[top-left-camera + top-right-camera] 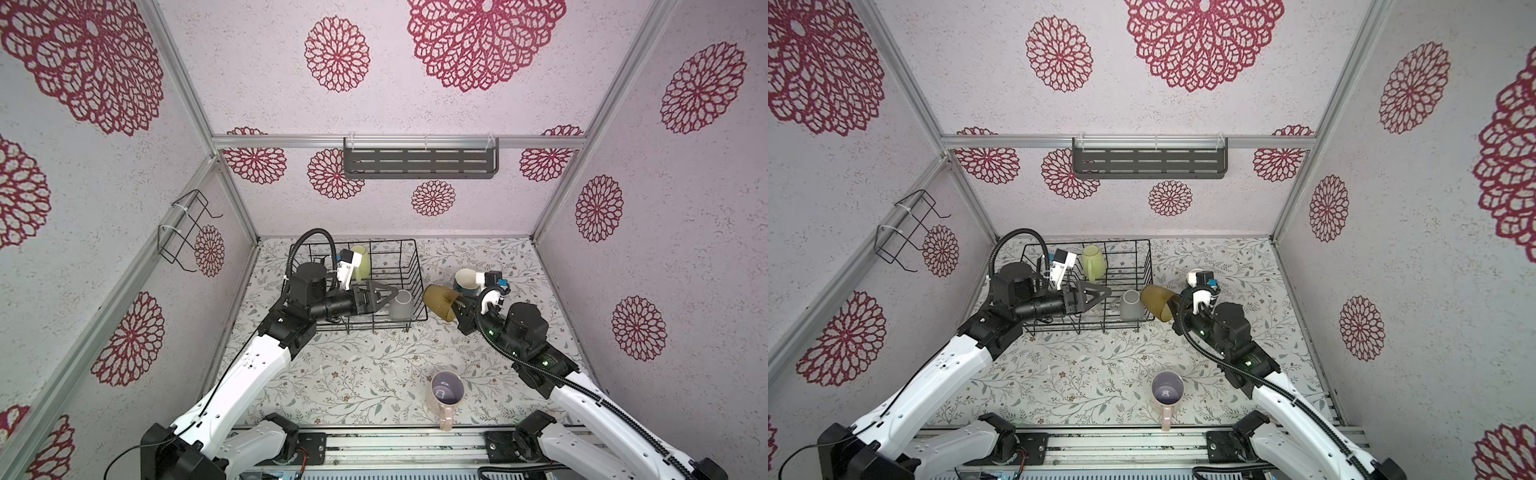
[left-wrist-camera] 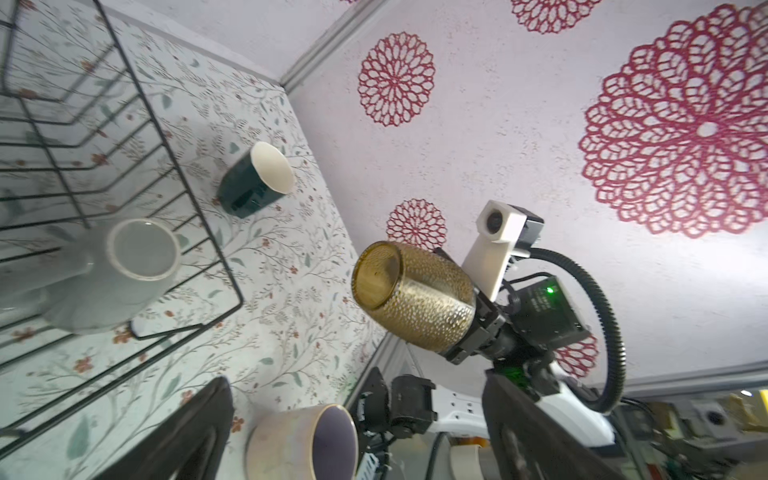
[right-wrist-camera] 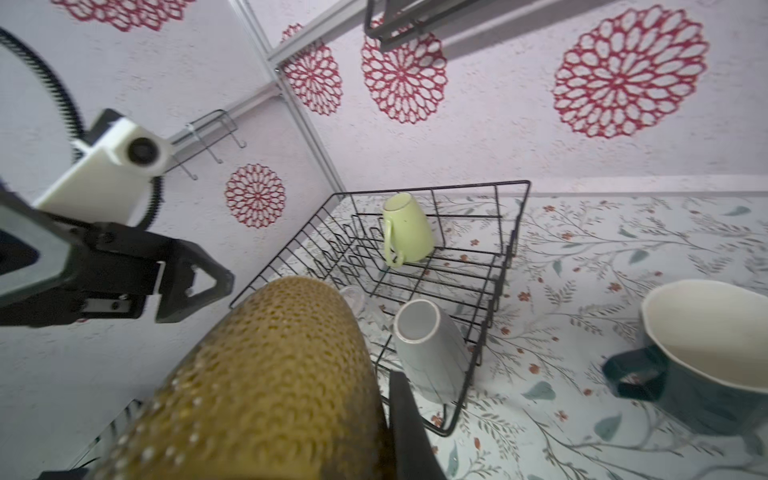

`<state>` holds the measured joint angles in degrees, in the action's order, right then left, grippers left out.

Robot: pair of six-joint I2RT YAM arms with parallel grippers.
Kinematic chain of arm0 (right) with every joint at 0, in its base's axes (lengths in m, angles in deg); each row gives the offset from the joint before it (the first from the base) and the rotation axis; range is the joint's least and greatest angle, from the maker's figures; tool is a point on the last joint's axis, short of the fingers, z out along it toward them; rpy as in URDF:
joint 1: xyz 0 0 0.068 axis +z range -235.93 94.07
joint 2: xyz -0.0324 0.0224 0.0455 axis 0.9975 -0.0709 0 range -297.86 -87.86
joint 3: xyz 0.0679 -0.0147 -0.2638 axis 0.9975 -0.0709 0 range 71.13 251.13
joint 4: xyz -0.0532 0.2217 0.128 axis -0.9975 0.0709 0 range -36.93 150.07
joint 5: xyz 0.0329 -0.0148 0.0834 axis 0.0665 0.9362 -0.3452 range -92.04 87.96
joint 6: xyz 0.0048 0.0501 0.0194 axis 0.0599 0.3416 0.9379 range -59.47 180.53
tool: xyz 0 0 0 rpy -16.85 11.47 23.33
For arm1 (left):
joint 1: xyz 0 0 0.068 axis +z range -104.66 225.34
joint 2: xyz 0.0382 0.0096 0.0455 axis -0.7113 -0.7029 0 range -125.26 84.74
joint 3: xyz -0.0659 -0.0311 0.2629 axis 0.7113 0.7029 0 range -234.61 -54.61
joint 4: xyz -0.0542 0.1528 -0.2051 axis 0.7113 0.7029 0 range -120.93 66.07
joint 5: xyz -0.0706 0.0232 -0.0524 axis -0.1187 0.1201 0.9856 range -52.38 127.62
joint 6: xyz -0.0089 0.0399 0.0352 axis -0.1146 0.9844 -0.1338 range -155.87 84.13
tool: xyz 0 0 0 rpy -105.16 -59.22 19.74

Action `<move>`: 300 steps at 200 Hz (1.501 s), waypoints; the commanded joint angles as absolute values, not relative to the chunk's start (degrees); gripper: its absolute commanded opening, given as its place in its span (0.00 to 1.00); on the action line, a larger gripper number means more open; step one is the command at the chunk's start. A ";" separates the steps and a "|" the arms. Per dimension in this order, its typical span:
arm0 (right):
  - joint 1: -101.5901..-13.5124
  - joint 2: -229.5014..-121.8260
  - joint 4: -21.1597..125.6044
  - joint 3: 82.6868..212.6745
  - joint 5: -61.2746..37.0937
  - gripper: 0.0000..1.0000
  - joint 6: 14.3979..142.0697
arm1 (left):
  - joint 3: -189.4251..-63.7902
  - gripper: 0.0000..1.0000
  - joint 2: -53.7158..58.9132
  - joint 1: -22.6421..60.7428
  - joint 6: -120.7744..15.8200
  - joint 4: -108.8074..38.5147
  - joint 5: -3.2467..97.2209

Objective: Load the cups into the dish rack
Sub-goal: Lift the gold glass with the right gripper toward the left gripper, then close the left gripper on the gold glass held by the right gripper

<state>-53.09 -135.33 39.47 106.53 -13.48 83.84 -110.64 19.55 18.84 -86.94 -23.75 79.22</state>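
The black wire dish rack [image 1: 374, 241] [image 1: 1100, 242] stands at the back left of the table. In it are an upturned yellow-green mug [image 1: 365, 262] [image 3: 409, 232], a grey mug [image 1: 402, 305] [image 2: 133, 270] at its near right corner, and a clear glass [image 3: 353, 297] beside that. My left gripper [image 1: 388, 296] [image 2: 357, 382] hangs open over the rack, holding nothing. My right gripper [image 1: 461, 309] is shut on the amber tumbler [image 1: 440, 301] [image 2: 411, 295] [image 3: 270, 374], tilted just right of the rack. A teal mug [image 1: 467, 282] [image 3: 706, 365] stands behind it. A pink mug [image 1: 446, 392] [image 2: 303, 444] stands near the front.
A dark grey slotted shelf [image 1: 419, 160] hangs on the back wall and a small bent wire holder [image 1: 187, 228] on the left wall. The arms' mounting rail [image 1: 395, 444] runs along the front edge. Walls enclose the table on three sides.
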 commanded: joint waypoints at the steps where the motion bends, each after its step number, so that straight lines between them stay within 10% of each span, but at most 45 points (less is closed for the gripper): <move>1: -52.59 -134.44 23.67 105.91 -21.03 0.02 81.20 | -111.65 0.97 18.42 18.40 -92.63 -28.98 86.65; 300: -44.19 -147.20 13.96 106.81 -23.57 0.00 67.45 | -108.94 0.80 10.98 10.67 -101.55 -44.06 102.11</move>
<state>-44.09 -146.30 15.93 105.06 -26.68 66.58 -109.04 10.09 11.84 -101.63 -41.14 99.88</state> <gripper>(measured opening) 0.091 0.813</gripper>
